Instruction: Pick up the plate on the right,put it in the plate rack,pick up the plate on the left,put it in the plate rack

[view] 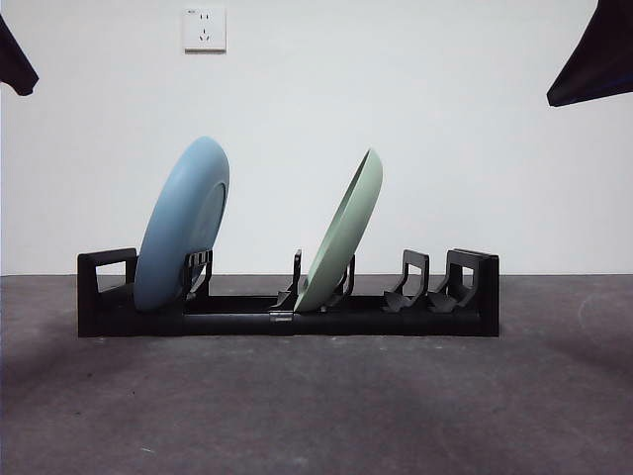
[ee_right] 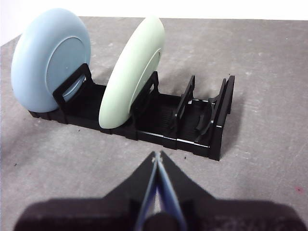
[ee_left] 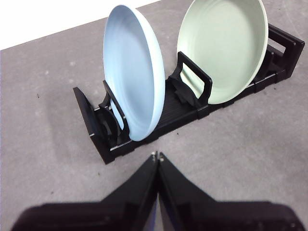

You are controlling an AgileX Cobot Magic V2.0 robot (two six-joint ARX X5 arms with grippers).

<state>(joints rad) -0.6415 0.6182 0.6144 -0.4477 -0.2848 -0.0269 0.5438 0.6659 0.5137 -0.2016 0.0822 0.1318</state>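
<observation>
**Both plates racked, both tools clear**

The rack [view: 287, 315] sits on the grey table [view: 316, 406] with two plates standing in it. The blue plate [view: 183, 223] is in the slot near one blocky end, leaning toward the middle. The green plate [view: 341, 233] is in a slot near the centre, tilted the same way. Neither plate touches the other, and no plate lies on the table, so the task looks finished.

The left tool [ee_left: 157, 155] has its jaws pressed together, holding nothing, and hangs near the blue plate's end of the rack. The right tool [ee_right: 157, 154] is likewise closed and empty, back from the vacant end.

Risks, as I judge them: both plates lean well off upright, held only by low dividers. A nudge to the rack from either arm could tip a plate out, or knock the blue one onto the green. The left tool is the nearer of the two, so a careless low move there is the likelier cause.

Count: one rack, two plates, two tools, one wall socket [view: 204, 29]. At least two divider pairs stand vacant at the far end.
</observation>
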